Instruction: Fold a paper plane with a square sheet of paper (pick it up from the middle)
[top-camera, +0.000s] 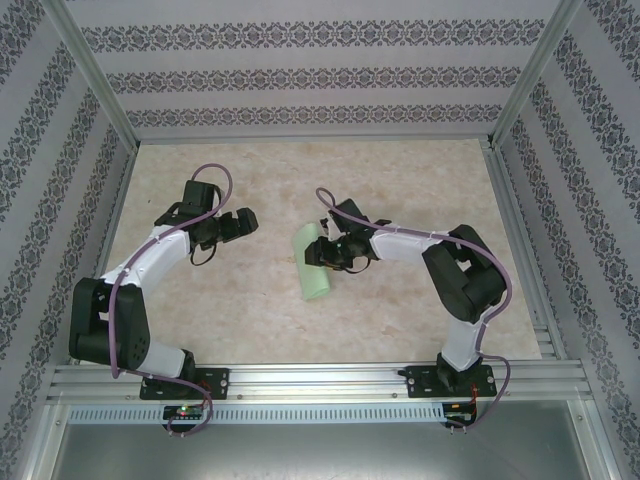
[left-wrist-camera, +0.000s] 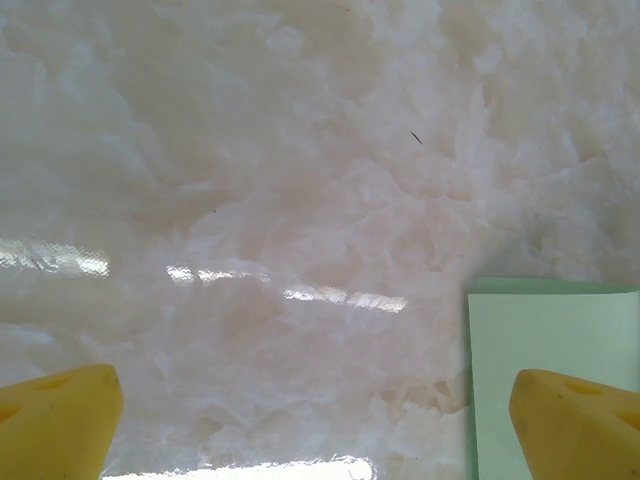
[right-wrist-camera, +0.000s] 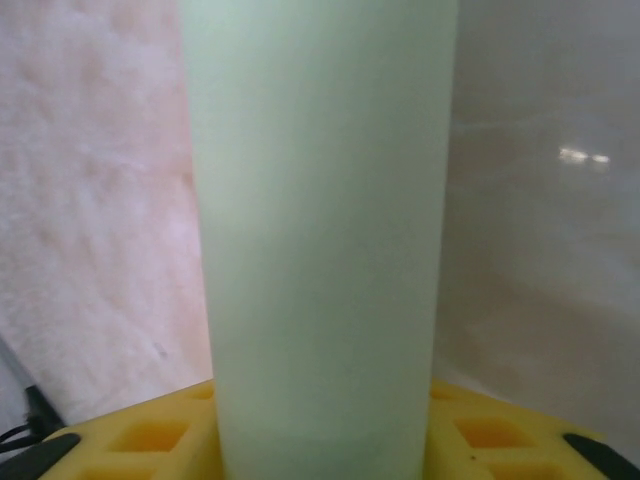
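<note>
The square sheet of paper (top-camera: 312, 275) is pale green and lies near the middle of the table, bowed up into a rounded arch. My right gripper (top-camera: 328, 255) is on its right side. In the right wrist view the arched sheet (right-wrist-camera: 320, 230) fills the gap between the yellow fingers (right-wrist-camera: 150, 440), and my right gripper (right-wrist-camera: 320, 445) is partly open and opening. My left gripper (top-camera: 243, 224) hangs to the left of the sheet, open and holding nothing. In the left wrist view its fingertips (left-wrist-camera: 55, 420) stand wide apart, and a flat corner of the sheet (left-wrist-camera: 540, 340) lies by the right one. The paper plane is out of view.
The tabletop (top-camera: 250, 310) is glossy pale marble pattern. Aluminium frame posts and patterned walls (top-camera: 310, 80) enclose it on three sides. A metal rail (top-camera: 320, 385) carrying both arm bases runs along the near edge.
</note>
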